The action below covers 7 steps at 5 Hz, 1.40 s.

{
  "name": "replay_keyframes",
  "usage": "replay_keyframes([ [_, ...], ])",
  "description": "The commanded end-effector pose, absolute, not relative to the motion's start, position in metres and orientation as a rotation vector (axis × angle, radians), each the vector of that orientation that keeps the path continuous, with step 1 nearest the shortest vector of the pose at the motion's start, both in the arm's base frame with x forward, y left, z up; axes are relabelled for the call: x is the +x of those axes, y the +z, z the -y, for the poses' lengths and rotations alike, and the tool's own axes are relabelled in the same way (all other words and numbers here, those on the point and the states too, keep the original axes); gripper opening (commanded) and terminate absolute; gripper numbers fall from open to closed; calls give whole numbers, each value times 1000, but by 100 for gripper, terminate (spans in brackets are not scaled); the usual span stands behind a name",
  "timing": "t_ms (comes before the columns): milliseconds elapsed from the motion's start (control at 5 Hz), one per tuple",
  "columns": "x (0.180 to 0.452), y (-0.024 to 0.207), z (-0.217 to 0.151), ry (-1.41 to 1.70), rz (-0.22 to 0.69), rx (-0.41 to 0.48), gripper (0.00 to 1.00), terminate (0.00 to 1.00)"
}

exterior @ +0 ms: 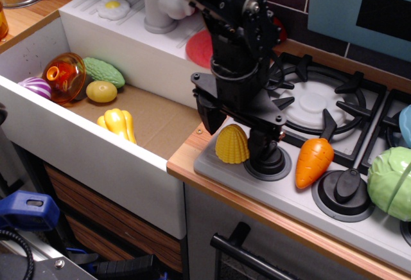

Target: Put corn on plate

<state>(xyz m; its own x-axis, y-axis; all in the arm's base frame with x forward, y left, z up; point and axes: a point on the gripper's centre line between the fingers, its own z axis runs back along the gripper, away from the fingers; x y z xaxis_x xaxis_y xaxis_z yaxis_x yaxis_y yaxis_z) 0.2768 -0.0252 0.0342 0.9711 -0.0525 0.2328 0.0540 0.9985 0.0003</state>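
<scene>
The corn (232, 145) stands on the bench's near edge — the claw (235, 126) spread wide just above it, holding nothing; the plate (200, 48) lies farther back.

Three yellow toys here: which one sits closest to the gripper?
The ridged corn, standing on the stove's front edge right below the gripper. The lobed squash and smooth yellow ball lie down in the sink.

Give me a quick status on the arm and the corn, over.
Gripper open, jaws straddling the corn. Yellow ridged plastic corn cob upright at stove's front-left corner, ungrasped. Red-pink round plate behind the arm, partly hidden.
</scene>
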Motion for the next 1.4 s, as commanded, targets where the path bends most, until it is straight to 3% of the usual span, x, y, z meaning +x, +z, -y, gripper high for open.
replay_keyframes([
  [0,284,37,22,-45,255,-17,0,0],
  [200,283,39,20,-40,250,-10,0,0],
  [400,295,55,3,-82,245,43,0,0],
  [600,334,81,-26,-170,262,142,0,0],
  [1000,398,80,-78,-369,345,206,0,0],
  [1200,414,69,-97,-434,400,221,0,0],
])
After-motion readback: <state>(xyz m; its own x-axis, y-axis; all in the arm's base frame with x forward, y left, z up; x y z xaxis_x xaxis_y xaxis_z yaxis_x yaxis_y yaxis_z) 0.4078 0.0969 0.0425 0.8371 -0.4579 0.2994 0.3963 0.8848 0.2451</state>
